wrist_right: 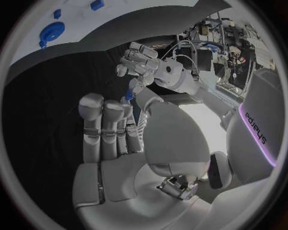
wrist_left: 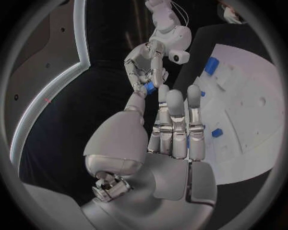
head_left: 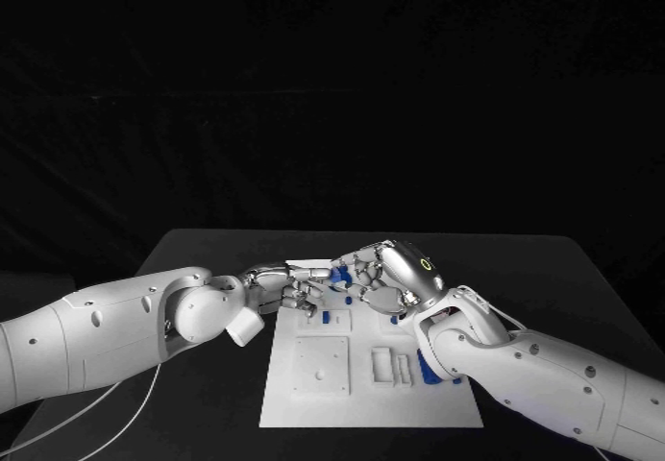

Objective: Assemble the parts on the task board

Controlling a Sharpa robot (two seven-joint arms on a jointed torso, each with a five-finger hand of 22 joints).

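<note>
Task board [head_left: 332,384] sits mid-table on the black table [head_left: 554,259], near end toward the robot. Both hands meet above its far end.

Head view: left hand [head_left: 284,286] and right hand [head_left: 385,277] fingertip to fingertip, a small blue part [head_left: 337,275] between them. Can't tell from here which hand has it. Near the right forearm, blue parts on the board's right edge [head_left: 441,373]; count unclear, the arm partly covers them. Another blue piece [head_left: 327,314] sits on the board just under the hands.

Left wrist view adds: right hand [wrist_left: 147,67] has the blue part [wrist_left: 150,88] pinched at its fingertips. Left hand [wrist_left: 171,129] fingers are straight and close together, tips right at that part; a grip by the left isn't visible. Three more blue parts are on the board [wrist_left: 252,124]: [wrist_left: 211,64], [wrist_left: 217,132], and a tiny one at [wrist_left: 202,94].

Right wrist view adds: blue part [wrist_right: 128,94] seen between the right hand's own fingertips [wrist_right: 120,139], left hand [wrist_right: 137,64] curled just past it. Board corner [wrist_right: 120,9] carries two blue squares and one round blue part [wrist_right: 51,33].
</note>
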